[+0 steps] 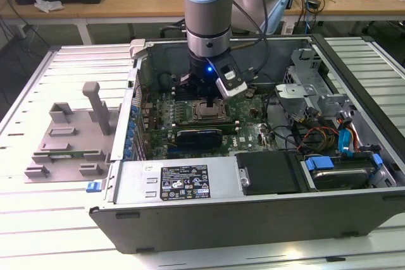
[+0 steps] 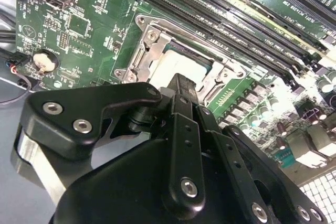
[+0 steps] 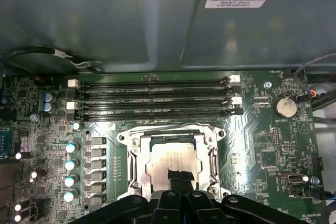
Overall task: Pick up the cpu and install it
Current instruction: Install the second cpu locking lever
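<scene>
The small flat square cpu with its pale silver metal top (image 3: 170,163) lies inside the dark square socket frame with metal bracket (image 3: 171,134) on the green motherboard (image 3: 273,140), in the middle of the open grey computer case (image 1: 354,188) on the slatted tabletop (image 1: 38,232). The black pincer (image 3: 178,178) hangs directly over it, tips over the chip's metal top. Its fingers are shut with nothing between them, not pinching the cpu. Doing this step well, I judge, means keeping the chip level and square to the frame, without sideways drag.
</scene>
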